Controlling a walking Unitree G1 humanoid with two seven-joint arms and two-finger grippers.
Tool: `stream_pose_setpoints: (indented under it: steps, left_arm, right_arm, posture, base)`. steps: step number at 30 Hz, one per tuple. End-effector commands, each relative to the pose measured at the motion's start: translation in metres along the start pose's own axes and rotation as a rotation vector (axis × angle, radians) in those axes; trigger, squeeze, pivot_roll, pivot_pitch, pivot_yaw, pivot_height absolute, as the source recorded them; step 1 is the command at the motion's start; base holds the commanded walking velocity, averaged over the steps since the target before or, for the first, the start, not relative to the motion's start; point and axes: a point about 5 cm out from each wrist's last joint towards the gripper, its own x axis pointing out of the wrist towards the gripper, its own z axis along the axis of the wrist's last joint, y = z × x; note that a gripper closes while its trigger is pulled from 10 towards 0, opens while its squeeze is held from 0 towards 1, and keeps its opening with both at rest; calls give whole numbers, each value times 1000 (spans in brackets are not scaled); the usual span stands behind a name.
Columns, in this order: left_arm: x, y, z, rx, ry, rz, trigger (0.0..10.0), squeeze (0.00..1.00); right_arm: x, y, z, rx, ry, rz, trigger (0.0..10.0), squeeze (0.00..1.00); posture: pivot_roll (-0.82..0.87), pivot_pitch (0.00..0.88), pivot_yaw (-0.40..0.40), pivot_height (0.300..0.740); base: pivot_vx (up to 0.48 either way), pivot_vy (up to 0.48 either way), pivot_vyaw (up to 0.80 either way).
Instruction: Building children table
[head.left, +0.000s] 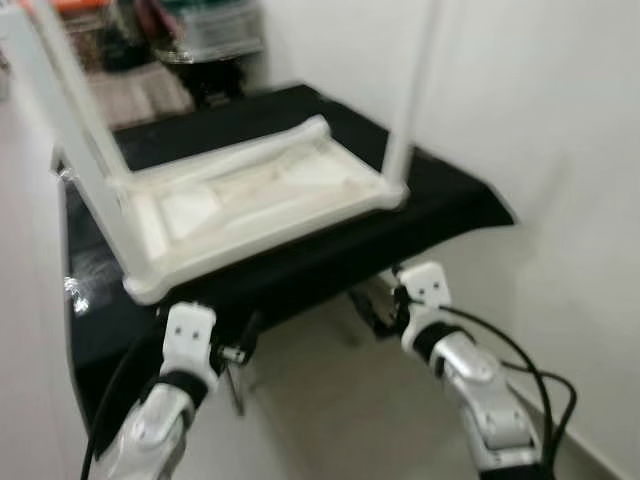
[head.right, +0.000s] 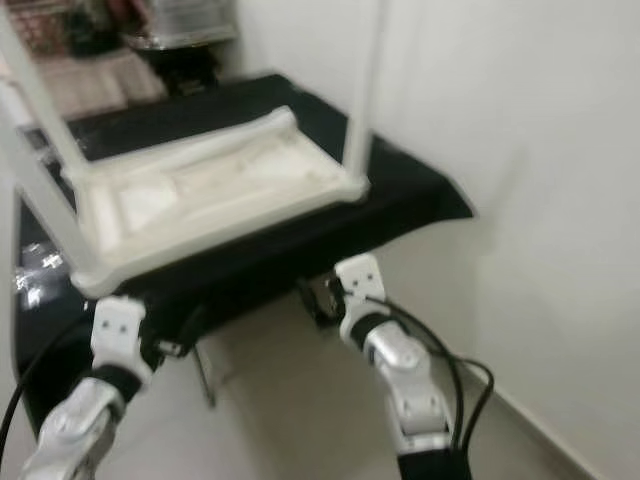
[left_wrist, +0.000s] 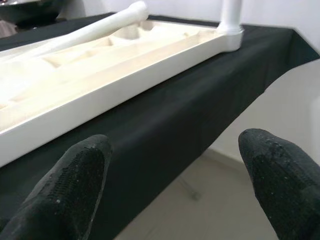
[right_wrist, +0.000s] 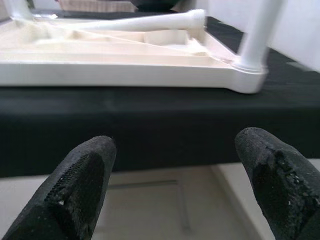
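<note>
Here, on the black-draped counter (head.left: 440, 215) by the white wall: upturned white children table (head.left: 250, 200), underside up, legs fitted at its corners, a loose leg (right_wrist: 145, 21) lying across it. Probably light, rigid, smooth plastic; best gripped at the rim or a leg base. Below the counter's edge: left gripper (left_wrist: 170, 187) and right gripper (right_wrist: 172, 185), both spread wide, holding nothing.

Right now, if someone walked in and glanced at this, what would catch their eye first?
Probably the white children's table, lying upside down on a black-draped work surface by the white wall, with legs already sticking up from its corners and one loose leg lying across its underside. Next, the robot's left gripper and right gripper, both open, held low before the surface's near edge.
</note>
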Motion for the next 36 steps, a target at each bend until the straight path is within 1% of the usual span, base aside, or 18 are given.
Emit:
stream_pose_setpoints:
  steps: [1, 3, 5, 8, 10, 14, 17, 19, 20, 21, 23, 25, 29, 31, 32, 34, 35, 36]
  left_arm:
    - [-3, 5, -5, 4, 31, 24, 10000, 0]
    - [-6, 3, -4, 9, 39, 15, 10000, 0]
    - [-7, 2, -4, 16, 43, 9, 10000, 0]
    - [-8, -3, -3, -11, 49, -22, 10000, 0]
    - [-8, -5, -2, -25, 42, -29, 10000, 0]
    - [-6, -4, -2, -29, 32, -16, 10000, 0]
    - [-6, -4, -2, -27, 31, -17, 10000, 0]
    - [-5, -4, -2, -18, 32, -20, 10000, 0]
    - [-5, -4, -2, -18, 32, -20, 10000, 0]
    - [-5, -4, -2, -16, 33, -21, 10000, 0]
    - [-5, -4, -2, -16, 33, -21, 10000, 0]
    - [-4, -5, -2, -15, 35, -22, 10000, 0]
    - [-4, -4, -2, -14, 36, -23, 10000, 0]
    - [-3, -4, -2, -13, 36, -24, 10000, 0]
    - [-3, -4, -2, -13, 36, -24, 10000, 0]
    - [-3, -4, -2, -13, 36, -24, 10000, 0]
    - [-3, -4, -2, -14, 36, -24, 10000, 0]
    - [-3, -4, -2, -15, 35, -23, 10000, 0]
  right_arm:
    - [3, 9, 1, -25, -6, 41, 10000, 0]
    - [3, 11, 2, -60, -8, 56, 10000, 0]
    - [4, 12, 2, -65, -9, 60, 10000, 0]
    - [4, 12, 2, -89, -14, 61, 10000, 0]
    - [3, 13, 3, -76, -27, 80, 10000, 0]
    - [4, 13, 5, -50, -55, 89, 10000, 0]
    - [4, 11, 3, -75, -29, 81, 10000, 0]
    - [6, 16, 3, -89, -26, 119, 10000, 0]
    - [6, 16, 3, -89, -26, 119, 10000, 0]
    - [6, 19, 2, -70, -22, 149, 10000, 0]
    - [6, 19, 2, -70, -22, 149, 10000, 0]
    - [6, 21, 2, -76, -30, 174, 10000, 0]
    - [7, 24, 3, -67, -42, 212, 10000, 0]
    - [7, 25, 3, -84, -36, 228, 10000, 0]
    - [8, 27, 2, -105, -30, 256, 10000, 0]
    - [8, 27, 2, -105, -30, 256, 10000, 0]
    - [8, 30, 2, -124, -23, 298, 10000, 0]
    - [7, 33, 3, -148, -20, 372, 10000, 0]
  posture:
    - [-63, 112, 0, 740]
    - [-54, 114, 4, 740]
    - [-51, 116, 7, 740]
    - [-48, 118, 11, 740]
    - [-41, 118, 11, 740]
    - [-40, 115, 8, 740]
    - [-37, 114, 6, 740]
    - [-35, 112, 10, 740]
    - [-35, 112, 10, 740]
    - [-38, 109, 10, 740]
    - [-38, 109, 10, 740]
    - [-35, 109, 8, 740]
    - [-37, 106, 7, 740]
    - [-36, 104, 7, 740]
    - [-35, 103, 7, 740]
    - [-35, 103, 7, 740]
    - [-39, 102, 10, 740]
    - [-35, 102, 8, 740]
  base:
    - [0, 0, 0]
    - [0, 0, 0]
    - [0, 0, 0]
    - [0, 0, 0]
    - [146, 0, 400]
    - [323, 0, 600]
    - [366, 0, 404]
    - [375, 0, 800]
    - [375, 0, 800]
    - [368, 0, 0]
    - [368, 0, 0]
    - [371, 0, 800]
    - [371, 0, 0]
    - [371, 0, 0]
    - [371, 0, 0]
    - [371, 0, 0]
    - [371, 0, 0]
    - [368, 0, 0]
